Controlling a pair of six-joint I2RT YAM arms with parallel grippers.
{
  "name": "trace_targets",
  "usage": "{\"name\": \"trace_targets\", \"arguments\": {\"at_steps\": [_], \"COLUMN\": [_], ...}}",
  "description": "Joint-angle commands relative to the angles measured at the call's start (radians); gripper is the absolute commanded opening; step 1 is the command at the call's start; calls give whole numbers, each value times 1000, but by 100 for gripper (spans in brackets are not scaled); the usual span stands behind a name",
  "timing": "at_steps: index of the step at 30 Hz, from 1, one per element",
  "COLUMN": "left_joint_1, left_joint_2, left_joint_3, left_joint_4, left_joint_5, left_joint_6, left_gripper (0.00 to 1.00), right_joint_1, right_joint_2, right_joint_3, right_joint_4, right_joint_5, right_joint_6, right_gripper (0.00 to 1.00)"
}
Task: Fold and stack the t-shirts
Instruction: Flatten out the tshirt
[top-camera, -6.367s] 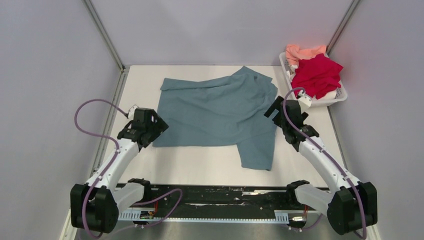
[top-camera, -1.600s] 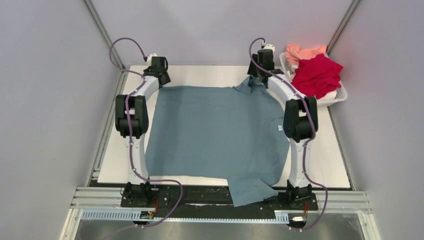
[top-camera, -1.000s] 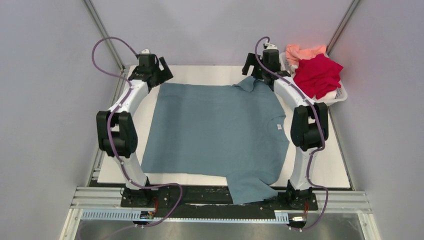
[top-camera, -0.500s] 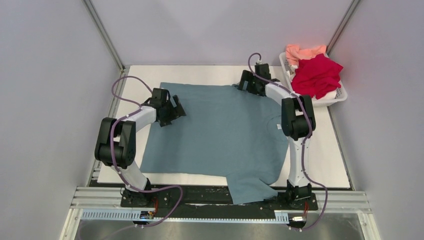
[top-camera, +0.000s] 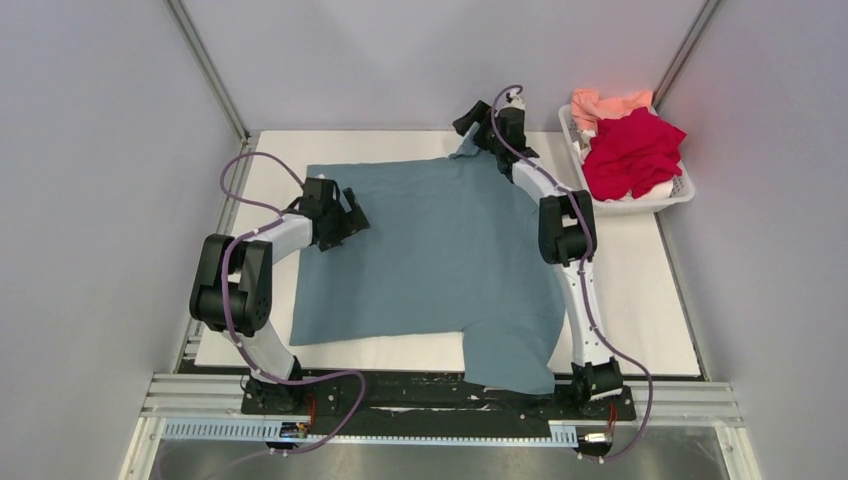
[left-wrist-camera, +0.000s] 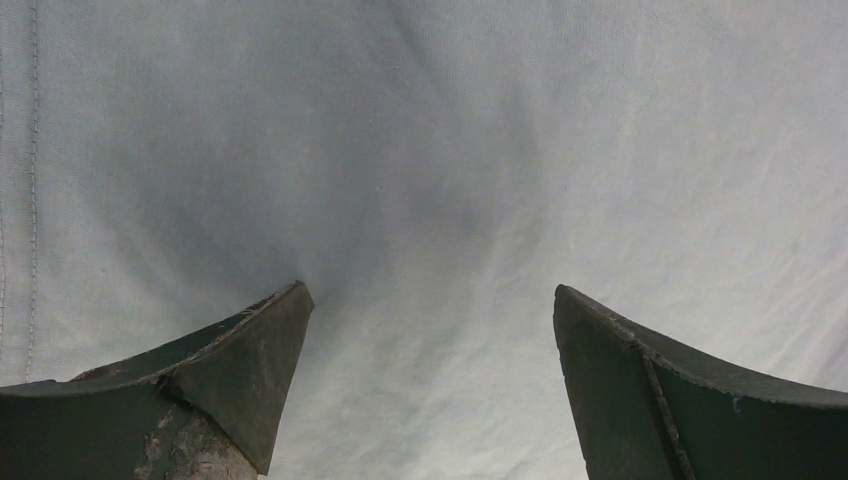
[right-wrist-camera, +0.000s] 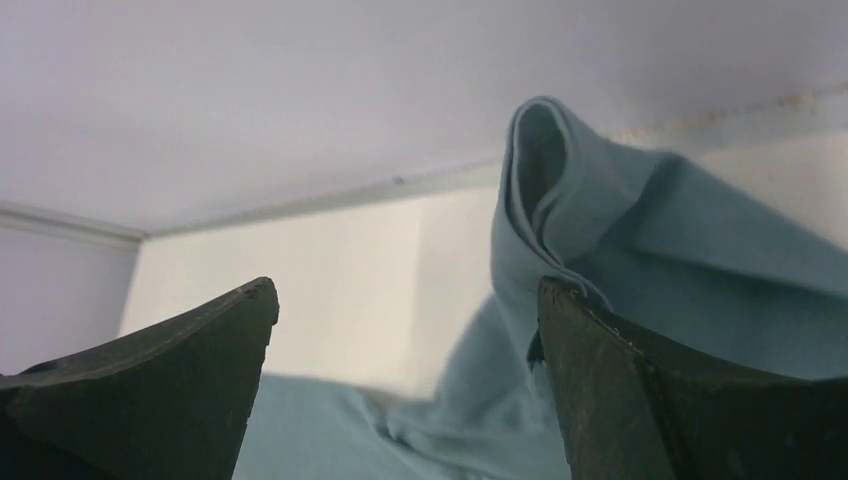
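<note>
The teal-blue t-shirt (top-camera: 430, 250) lies spread flat over the white table, one sleeve hanging over the near edge. My left gripper (top-camera: 348, 216) is open and low over the shirt's left part; its wrist view shows only teal cloth (left-wrist-camera: 430, 150) between the spread fingers (left-wrist-camera: 428, 290). My right gripper (top-camera: 468, 118) is open at the shirt's far edge, and a raised fold of teal sleeve (right-wrist-camera: 560, 180) stands against its right finger (right-wrist-camera: 600, 360). The crimson red shirt (top-camera: 632, 150) and the salmon-pink shirt (top-camera: 606, 103) lie heaped in the basket.
The white slotted basket (top-camera: 683, 188) stands at the table's far right corner. Grey walls close in the back and both sides. Bare white table (top-camera: 640, 300) shows on the right of the shirt, and a narrow strip (top-camera: 270, 170) on the left.
My right gripper has moved left along the shirt's far edge, and the sleeve there is bunched up. The shirt's far edge has shifted left. My left gripper has shifted and come lower.
</note>
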Motion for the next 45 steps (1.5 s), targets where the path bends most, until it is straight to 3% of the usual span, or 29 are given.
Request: {"name": "trace_targets", "arguments": {"at_steps": [1,4,6,10,16,22,28,37,43,45], "left_joint_1": [3,2,3,3,2,2,3,2,3,2], "left_joint_2": [-1,-19,-30,-50,-80,-75,-66,-48,-39,-39], "left_joint_3": [2,1,-1,3,1,0,4,8,11,14], "left_joint_4": [-20,-26,-24,-29,-36,-30,-30,-28,-21,-24], "left_joint_5": [-41,-66,-63,-67,-54,-33,-39,-41,-38,-32], "left_joint_6": [19,22,24,30,40,48,55,65,72,76], "left_gripper": [100,100,100,100,100,100,100,100,100,100], "right_joint_1": [10,1,13,32,23,23,28,61,133,163], "right_joint_2": [43,39,49,28,-300,-295,-187,-30,157,182], "right_joint_3": [133,118,173,276,-230,-299,-234,-22,282,312], "right_joint_4": [334,470,460,176,125,9,1,23,126,180], "right_joint_5": [158,156,103,42,138,60,27,-6,-29,-2], "right_joint_6": [197,291,227,64,-8,52,114,57,-30,-74], "right_gripper": [100,100,100,100,100,100,100,100,100,100]}}
